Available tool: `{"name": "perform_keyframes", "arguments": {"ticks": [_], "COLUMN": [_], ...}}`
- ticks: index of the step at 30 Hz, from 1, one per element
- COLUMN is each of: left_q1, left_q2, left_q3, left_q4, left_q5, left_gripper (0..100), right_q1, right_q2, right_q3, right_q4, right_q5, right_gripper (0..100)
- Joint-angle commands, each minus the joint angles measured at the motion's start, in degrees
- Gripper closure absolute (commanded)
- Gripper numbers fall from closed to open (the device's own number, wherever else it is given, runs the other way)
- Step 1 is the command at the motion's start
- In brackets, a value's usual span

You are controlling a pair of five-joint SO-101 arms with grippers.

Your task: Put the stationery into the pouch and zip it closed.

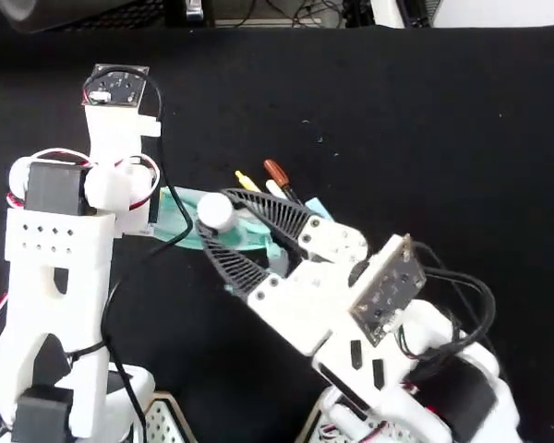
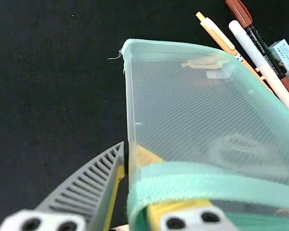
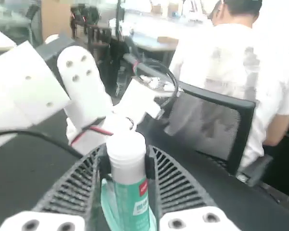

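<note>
Currently, the black desk (image 1: 425, 138) is carrying everything, its matte surface setting off the pale things on it. The pouch (image 2: 197, 110) is lying on it, a soft rectangle of see-through mint mesh with a woven green zip band along its mouth. The left fingers (image 2: 86, 187) are clamping that mouth end. One ribbed grey finger is sitting outside and the yellow-padded one is tucked under the band. I judge this pinch is pinning the limp fabric and holding the opening up, so the pouch is not sliding when something is pushed in.

The right fingers (image 3: 178, 187), black and ribbed, are gripping a glue stick (image 3: 126, 163) around its body, the white cap pointing away from the wrist. It is a smooth, hard cylinder with a green label. From above it is hanging over the pouch, just beside the left fingers, and mint fabric is showing under it between the right fingers. It is probably being held lengthwise so that it slides straight in.

Three slim pens (image 2: 260, 53), yellow, white and brown-capped, are lying side by side just beyond the right fingers, outside the pouch. A small pale-blue box (image 2: 288, 57) is sitting beside them. They are waiting their turn, and the zip is not yet being drawn.
</note>
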Motion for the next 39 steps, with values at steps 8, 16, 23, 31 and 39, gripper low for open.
{"name": "perform_keyframes", "arguments": {"ticks": [8, 16, 23, 31, 39], "left_q1": [1.0, 0.8, 1.2, 1.2, 1.2], "left_q2": [-0.3, -0.4, -0.4, -0.4, -0.4], "left_q3": [-2.2, 1.6, 3.1, 2.8, 2.6], "left_q4": [0.4, 0.4, 0.4, 0.4, 0.4], "left_q5": [0.6, 0.5, 0.4, 0.4, 0.3], "left_gripper": [97, 97, 97, 97, 97], "right_q1": [-5.3, 1.5, 2.5, 6.6, 6.2], "right_q2": [0.1, 0.3, 0.7, 0.7, 0.7], "right_q3": [13.2, 17.3, 18.0, 25.7, 23.7], "right_q4": [-14.3, -21.1, -24.1, -24.4, -14.3], "right_q5": [-1.6, -1.5, -1.5, -1.5, 6.6], "right_gripper": [98.7, 98.7, 98.7, 98.7, 93.6]}}
